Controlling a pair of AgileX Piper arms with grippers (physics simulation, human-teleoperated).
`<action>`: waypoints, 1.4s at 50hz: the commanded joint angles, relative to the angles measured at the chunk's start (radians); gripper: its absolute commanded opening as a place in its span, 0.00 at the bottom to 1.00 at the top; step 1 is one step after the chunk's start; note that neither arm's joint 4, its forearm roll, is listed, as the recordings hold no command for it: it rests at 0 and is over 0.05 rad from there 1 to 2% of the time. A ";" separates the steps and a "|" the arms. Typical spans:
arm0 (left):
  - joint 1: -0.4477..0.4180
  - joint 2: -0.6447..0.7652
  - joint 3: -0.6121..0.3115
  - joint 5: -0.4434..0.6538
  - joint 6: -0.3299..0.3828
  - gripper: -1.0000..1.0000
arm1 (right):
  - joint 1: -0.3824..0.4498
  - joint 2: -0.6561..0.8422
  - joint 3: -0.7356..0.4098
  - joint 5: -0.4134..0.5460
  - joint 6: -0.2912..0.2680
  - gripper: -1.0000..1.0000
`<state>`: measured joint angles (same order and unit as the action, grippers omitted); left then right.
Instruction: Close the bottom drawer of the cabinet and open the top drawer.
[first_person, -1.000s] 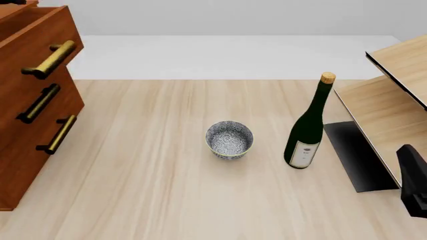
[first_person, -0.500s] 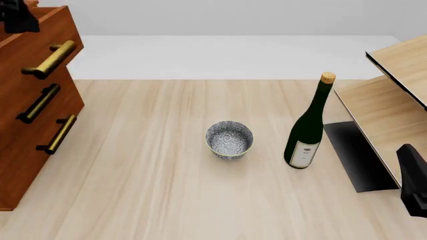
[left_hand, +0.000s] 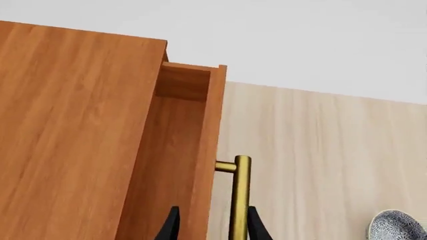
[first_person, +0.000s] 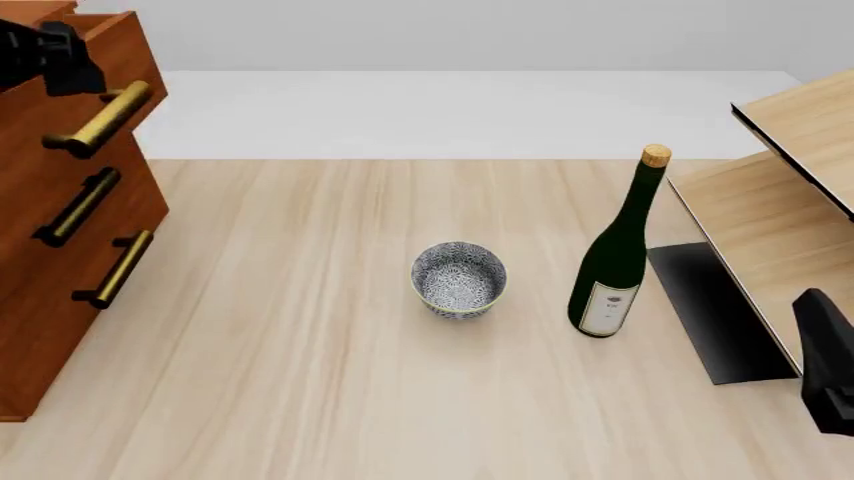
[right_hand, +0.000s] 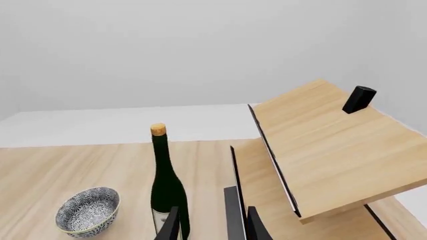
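The reddish-brown cabinet (first_person: 27, 250) stands at the table's left edge. Its top drawer (first_person: 80, 75) sticks out a little past the fronts below, and the left wrist view shows its open box (left_hand: 170, 165) behind the brass handle (left_hand: 240, 195). The bottom drawer (first_person: 54, 330) sits in line with the middle one; its handle (first_person: 116, 268) is free. My left gripper (first_person: 60, 60) hovers open just above the top drawer's handle (first_person: 100, 118). In its wrist view the fingertips (left_hand: 253, 227) straddle the bar and drawer front. My right gripper (first_person: 827, 375) is open and empty at the right edge.
A patterned bowl (first_person: 459, 279) sits mid-table with a dark green wine bottle (first_person: 614, 270) upright to its right. A pale wood shelf unit (first_person: 774, 200) slants along the right side, with a small black block (right_hand: 359, 99) on its upper board.
My left gripper has come into the front view from the upper left, moving down and right toward the top drawer's handle. The drawers and the right arm have not moved.
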<state>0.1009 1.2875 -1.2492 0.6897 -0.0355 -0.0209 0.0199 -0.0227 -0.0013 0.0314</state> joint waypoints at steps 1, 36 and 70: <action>0.000 0.006 0.040 -0.034 -0.025 1.00 | 0.001 -0.002 0.000 0.003 -0.002 1.00; -0.152 0.010 0.098 -0.059 -0.150 1.00 | -0.001 0.006 0.003 -0.009 -0.008 1.00; -0.272 0.032 0.096 -0.072 -0.174 1.00 | -0.004 0.003 0.003 -0.006 0.000 1.00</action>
<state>-0.1277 1.2807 -1.1832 0.6197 -0.2288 -0.0236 0.0249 -0.0196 -0.0089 0.0289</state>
